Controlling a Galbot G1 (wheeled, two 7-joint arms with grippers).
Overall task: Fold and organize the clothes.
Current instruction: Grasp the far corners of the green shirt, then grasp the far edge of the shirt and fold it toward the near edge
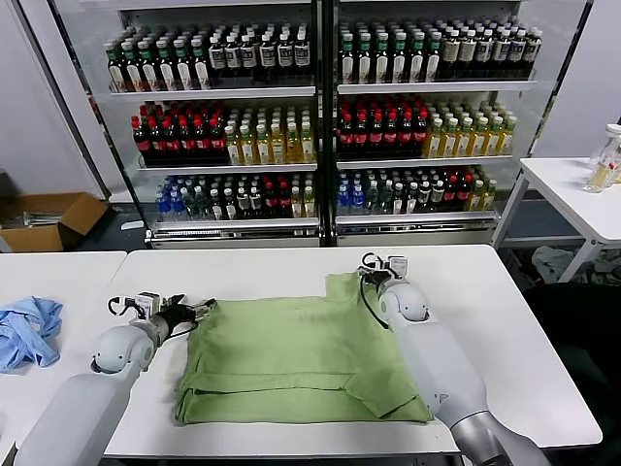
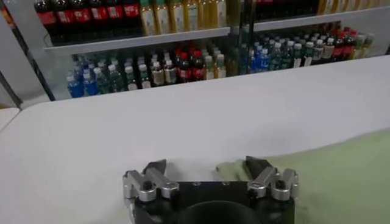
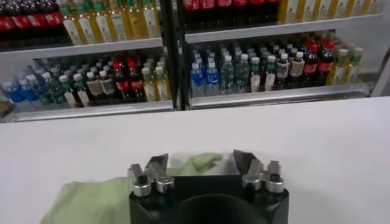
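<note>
Shirt [image 1: 296, 359] is lain part-folded on table [image 1: 505, 320]. Far corners are straddled by left gripper [image 2: 206, 168] and right gripper [image 3: 201, 161] (jaws apart, nothing pinched). A firm pinch is needed next.

the shirt [image 1: 291, 359] hides its buttons and printed patch.

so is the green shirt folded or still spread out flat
Partly folded: the green shirt lies as a rough rectangle on the table, with doubled layers along its near edge.
</note>
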